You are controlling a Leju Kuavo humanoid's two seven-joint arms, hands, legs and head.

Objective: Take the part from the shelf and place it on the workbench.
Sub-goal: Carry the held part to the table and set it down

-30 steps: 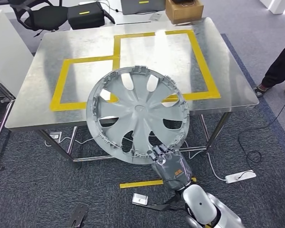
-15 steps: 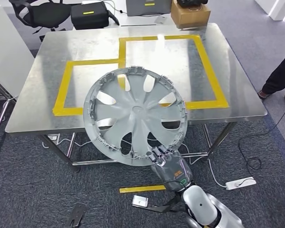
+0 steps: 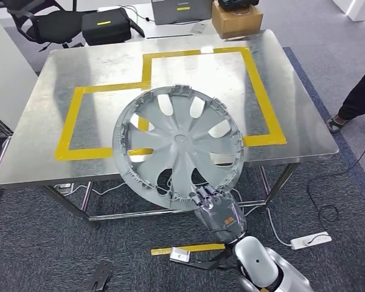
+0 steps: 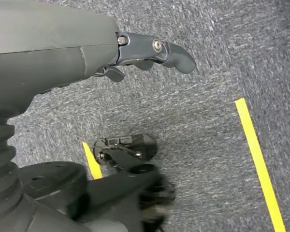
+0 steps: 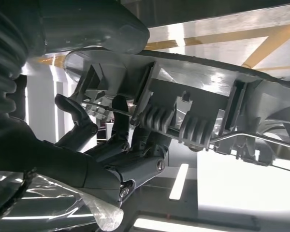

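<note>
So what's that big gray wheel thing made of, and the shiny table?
The wheel cover looks like molded plastic with matte gray paint: thin spokes, little clips around its rim. The table looks like bare sheet metal, maybe steel: it mirrors the lights and shows a brushed sheen.

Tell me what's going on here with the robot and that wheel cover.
The robot's right hand grips a grey wheel cover by its lower rim, holding it tilted up over the near edge of the metal workbench. The cover is not yet set down inside the yellow tape outline. The left hand hangs over the carpet, holding nothing.
</note>
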